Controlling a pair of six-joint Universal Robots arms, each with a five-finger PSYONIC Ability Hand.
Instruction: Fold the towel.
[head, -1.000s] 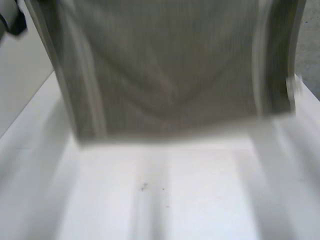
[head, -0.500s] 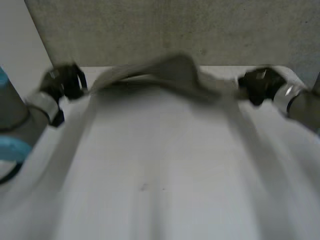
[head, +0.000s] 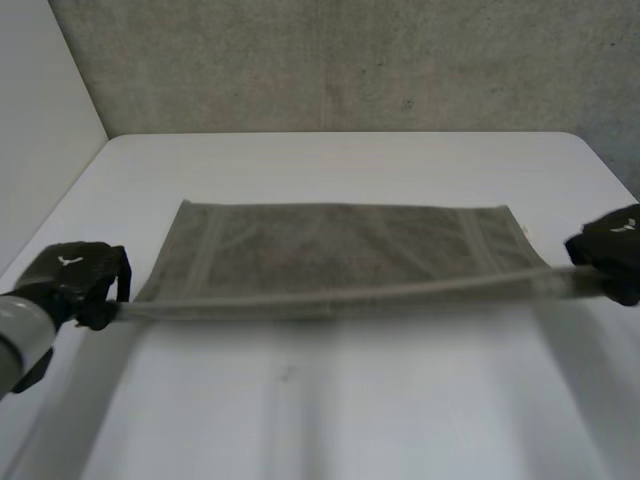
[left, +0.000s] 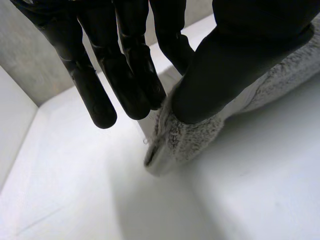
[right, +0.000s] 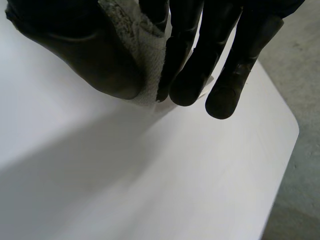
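Your left hand (head: 75, 280) and right hand (head: 612, 250) each pinch a near corner of the grey terry towel (head: 330, 245), stretched lengthwise between them.

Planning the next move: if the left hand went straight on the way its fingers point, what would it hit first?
Probably the bare white table: the left hand, pinching the towel's corner, has its fingers aimed down at the tabletop just beyond that corner. The gap is hard to judge.
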